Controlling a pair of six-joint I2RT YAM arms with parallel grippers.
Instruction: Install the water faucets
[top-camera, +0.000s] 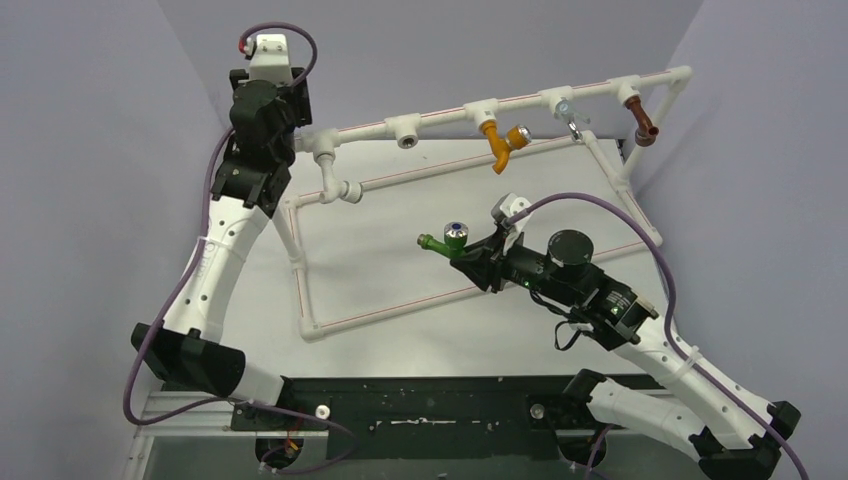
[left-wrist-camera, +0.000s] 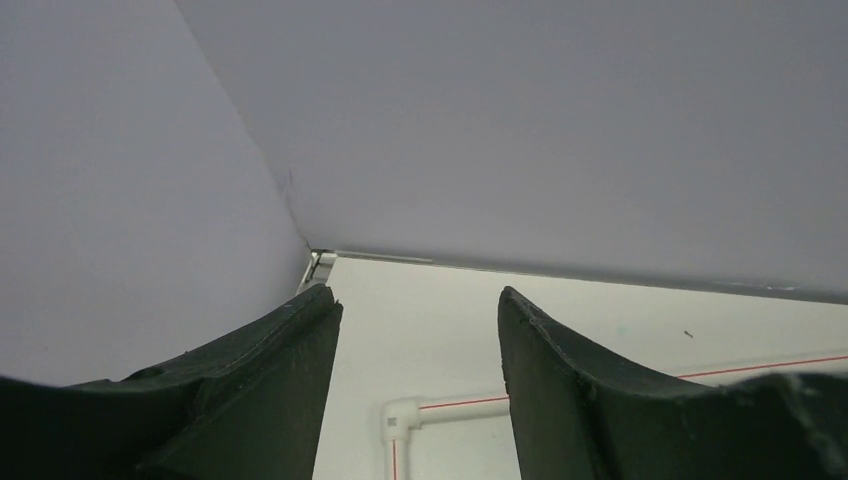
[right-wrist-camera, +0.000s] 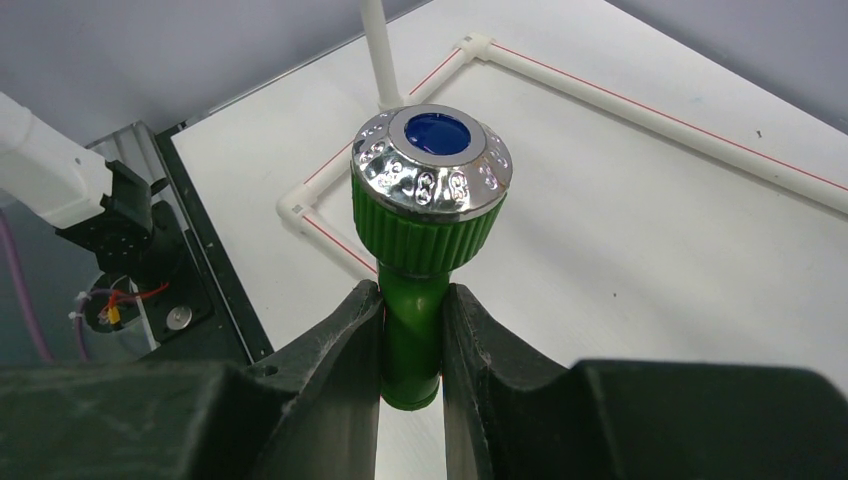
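Green faucet (right-wrist-camera: 428, 200): centre of the overhead view, held above the desk (top-camera: 560, 205). Your right pincer (right-wrist-camera: 412, 310) is pinching its smooth green neck, just under the ribbed collar.

Looks: bright green plastic body, ribbed collar, dimpled chrome cap with a blue centre. Threaded end points toward frame left in the overhead view.

Handling, my read: light and stiff, won't flex. The neck is smooth, so it may spin or slip in the jaws when you twist it in. Grip the neck close to the collar, not the chrome cap.

Left pincer (left-wrist-camera: 420, 310), upper left of the overhead view by the pipe frame (top-camera: 440, 122): fingers spread, nothing between them.

Orange faucet (top-camera: 497, 145), silvery faucet (top-camera: 570, 113) and brown faucet (top-camera: 643, 125) hang on the top rail. The socket (top-camera: 407, 138) left of the orange one looks free.
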